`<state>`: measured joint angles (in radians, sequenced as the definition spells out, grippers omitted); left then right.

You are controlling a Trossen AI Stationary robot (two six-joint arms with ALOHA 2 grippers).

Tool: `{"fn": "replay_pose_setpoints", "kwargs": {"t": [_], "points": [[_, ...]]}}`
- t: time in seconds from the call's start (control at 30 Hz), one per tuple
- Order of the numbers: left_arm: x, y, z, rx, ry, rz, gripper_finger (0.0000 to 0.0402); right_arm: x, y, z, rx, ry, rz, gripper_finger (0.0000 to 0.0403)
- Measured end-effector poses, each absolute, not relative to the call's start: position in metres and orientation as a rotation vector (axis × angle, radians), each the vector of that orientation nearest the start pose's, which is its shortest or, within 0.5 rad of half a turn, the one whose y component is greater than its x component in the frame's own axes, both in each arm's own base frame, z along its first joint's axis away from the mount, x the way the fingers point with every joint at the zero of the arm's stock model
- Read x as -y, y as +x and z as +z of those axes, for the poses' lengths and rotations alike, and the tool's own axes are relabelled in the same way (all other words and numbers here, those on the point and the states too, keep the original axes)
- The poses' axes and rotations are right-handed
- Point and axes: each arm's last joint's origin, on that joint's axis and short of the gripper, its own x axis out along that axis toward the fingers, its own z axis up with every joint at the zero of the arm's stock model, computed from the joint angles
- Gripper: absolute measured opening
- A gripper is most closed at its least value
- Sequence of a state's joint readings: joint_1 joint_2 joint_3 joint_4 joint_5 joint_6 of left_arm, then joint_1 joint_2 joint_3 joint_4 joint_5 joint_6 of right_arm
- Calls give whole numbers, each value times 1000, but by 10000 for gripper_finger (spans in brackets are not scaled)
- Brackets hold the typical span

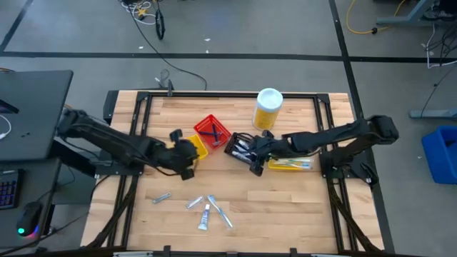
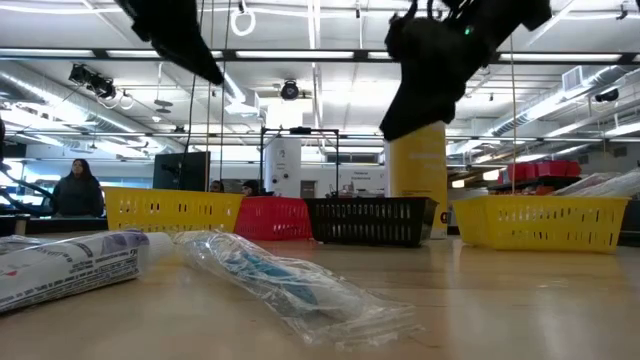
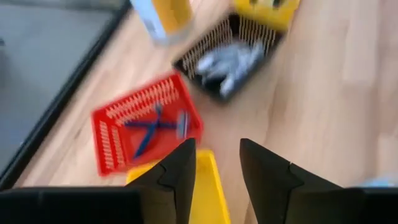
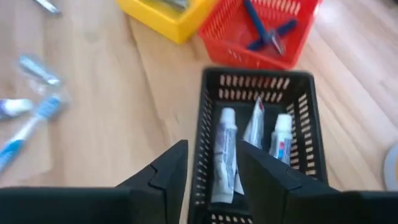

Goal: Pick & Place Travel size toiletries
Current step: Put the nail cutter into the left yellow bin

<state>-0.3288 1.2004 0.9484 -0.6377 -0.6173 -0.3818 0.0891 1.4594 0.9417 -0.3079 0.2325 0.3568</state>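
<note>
My right gripper (image 4: 211, 163) hovers empty, jaws narrowly apart, over the black bin (image 4: 258, 149) of tubes (image 4: 224, 152). Left gripper (image 3: 217, 163), likewise empty, waits above the yellow bin (image 3: 208, 199). Next I'd fetch the loose toiletries (image 1: 209, 209) near the tabletop's front edge.

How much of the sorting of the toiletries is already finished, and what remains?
Partly done. The red bin holds blue razors and the black bin holds small tubes. Nothing is in hand: the left gripper is open above the yellow bin, the right gripper open over the black bin. Several loose items lie on the table.
</note>
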Motion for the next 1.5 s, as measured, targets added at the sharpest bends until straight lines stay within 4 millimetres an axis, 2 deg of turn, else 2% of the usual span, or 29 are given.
{"fn": "replay_pose_setpoints", "kwargs": {"t": [0.1, 0.33, 0.67, 0.93, 1.27, 1.5], "points": [[58, 209, 271, -646, 11, 393, 127, -24, 297, 233, -739, 198, -255, 137], [55, 191, 241, -550, -82, 240, 121, -33, 298, 234, -720, 167, -214, 141], [55, 190, 245, -476, -77, 195, 121, -35, 303, 239, -655, 126, -179, 212], [59, 190, 248, -450, -94, 175, 121, -42, 304, 241, -630, 134, -159, 229], [68, 196, 241, -474, -140, 133, 121, -73, 304, 240, -592, 190, -79, 226], [86, 203, 233, -477, -140, 74, 121, -114, 322, 216, -521, 214, 30, 247]]}}
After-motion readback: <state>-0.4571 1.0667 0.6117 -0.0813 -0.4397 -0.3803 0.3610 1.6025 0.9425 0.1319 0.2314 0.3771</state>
